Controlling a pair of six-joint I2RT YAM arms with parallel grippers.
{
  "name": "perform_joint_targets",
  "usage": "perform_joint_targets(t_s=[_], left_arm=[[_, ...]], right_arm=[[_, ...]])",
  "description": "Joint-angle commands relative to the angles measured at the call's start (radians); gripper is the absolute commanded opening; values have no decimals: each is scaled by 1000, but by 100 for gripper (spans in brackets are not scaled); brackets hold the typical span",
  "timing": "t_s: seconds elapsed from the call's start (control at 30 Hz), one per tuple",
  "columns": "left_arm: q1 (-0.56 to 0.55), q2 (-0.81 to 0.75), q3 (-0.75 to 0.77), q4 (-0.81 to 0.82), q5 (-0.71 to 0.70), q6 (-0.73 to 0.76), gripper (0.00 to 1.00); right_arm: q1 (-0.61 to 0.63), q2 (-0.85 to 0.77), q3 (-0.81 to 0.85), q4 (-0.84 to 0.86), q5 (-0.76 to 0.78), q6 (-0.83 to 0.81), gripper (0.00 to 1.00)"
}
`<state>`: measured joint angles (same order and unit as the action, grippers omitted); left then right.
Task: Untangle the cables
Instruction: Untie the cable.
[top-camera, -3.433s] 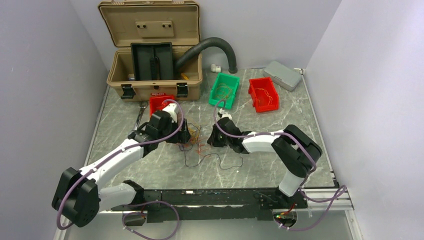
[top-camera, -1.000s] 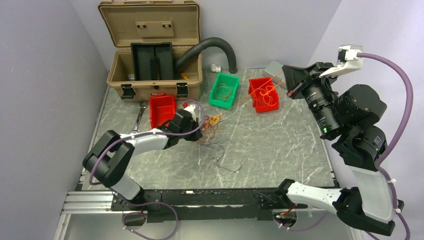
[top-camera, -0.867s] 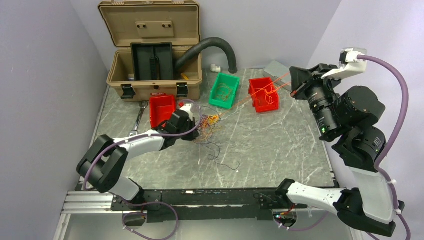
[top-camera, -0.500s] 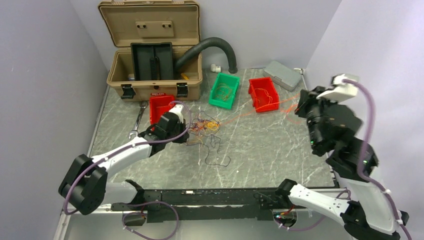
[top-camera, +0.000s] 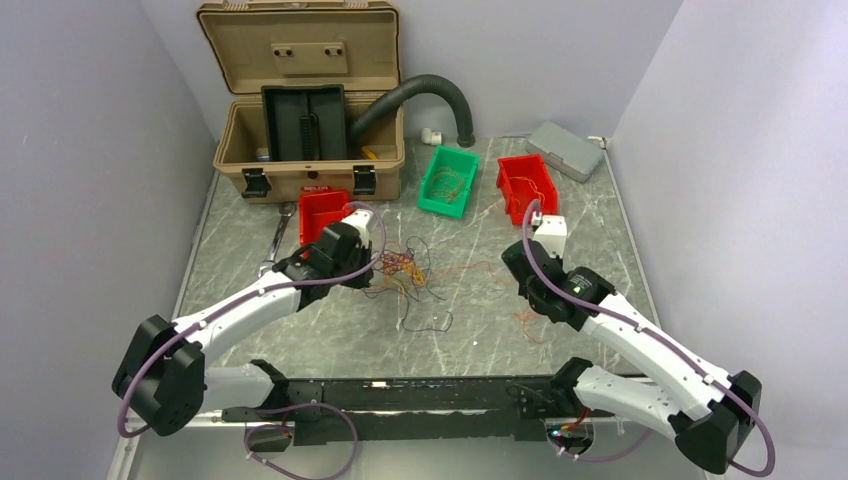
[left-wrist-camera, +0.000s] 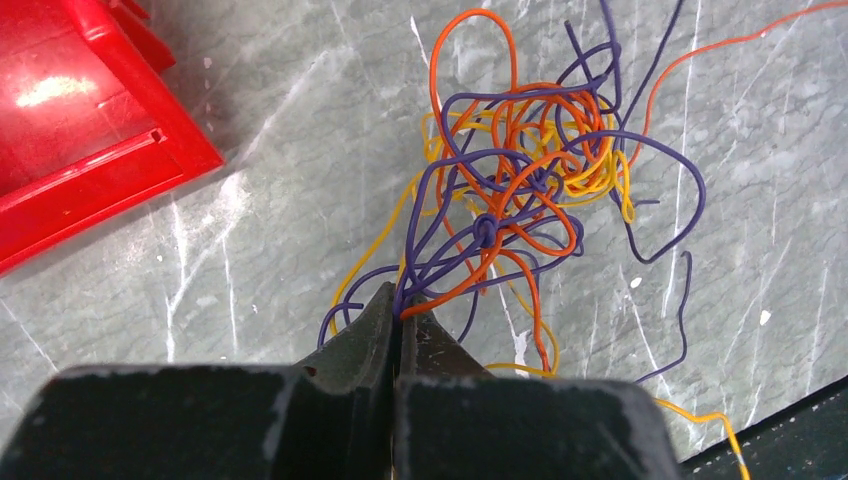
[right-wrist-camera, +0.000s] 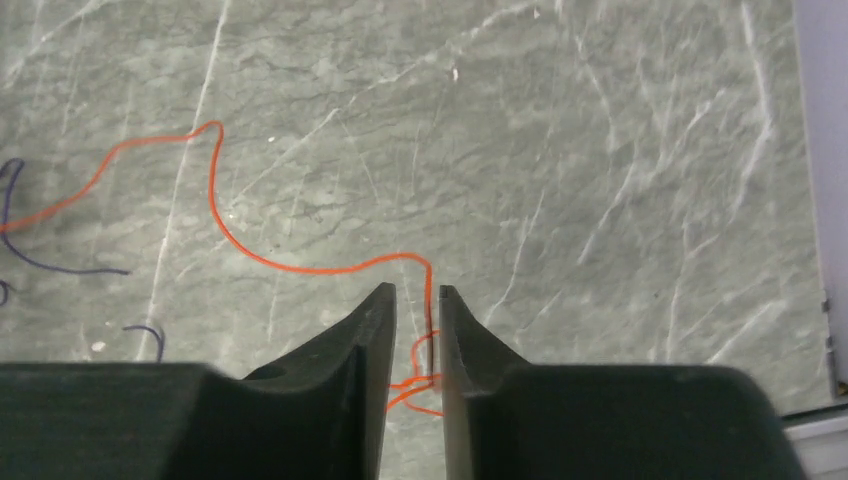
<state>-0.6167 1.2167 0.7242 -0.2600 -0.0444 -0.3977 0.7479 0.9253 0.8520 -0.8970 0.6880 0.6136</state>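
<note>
Pinning the tangle of thin orange, yellow and purple wires (left-wrist-camera: 520, 190) at mid-frame on the grey marble table (top-camera: 470, 345), the left pincer (left-wrist-camera: 400, 318) is clamped tight on its purple and orange strands. The right pincer (right-wrist-camera: 415, 300) stands a slit apart with one long orange wire (right-wrist-camera: 300, 268) running between, unclamped. Step in hand: separating that strand. The next move probably calls for laying it well clear of the knot.

Upper left, a case (top-camera: 300, 110) on the tabletop (top-camera: 470, 230); a hose (top-camera: 430, 93) curves out to its right. Left bin (top-camera: 322, 212) just below the case; middle bin (top-camera: 448, 180) and right bin (top-camera: 527, 187) at upper centre; box (top-camera: 566, 150) upper right; cables (top-camera: 405, 270) at centre.
</note>
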Motion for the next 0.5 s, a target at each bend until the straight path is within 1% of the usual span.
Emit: perform_joint_targets(t_s=[0.0,0.03,0.1,0.13,0.23,0.33,0.43,0.47], left_arm=[[-26,22,41,26,3,40,5],[-32,25,40,37,14,47,5],[-37,33,43,50,53,66,6],[-39,40,52,43,63,75,6],[-48,50,78,3,55,88,6],[-50,32,77,-6,54,93,6],[-50,5,78,-17,53,95,6],[-50,-3,80,-21,52,95,6]], right_arm=[[-47,-12,-35,106,-98,64,42],[-48,-2,-42,131,-120,40,52],[-49,15,-52,191,-192,-42,64],[-50,20,-57,228,-242,-111,67],[-50,28,-67,339,-404,-235,75],[-48,44,-91,485,-602,-333,75],[-48,108,-103,631,-717,-355,73],[-47,138,-102,666,-731,-355,71]])
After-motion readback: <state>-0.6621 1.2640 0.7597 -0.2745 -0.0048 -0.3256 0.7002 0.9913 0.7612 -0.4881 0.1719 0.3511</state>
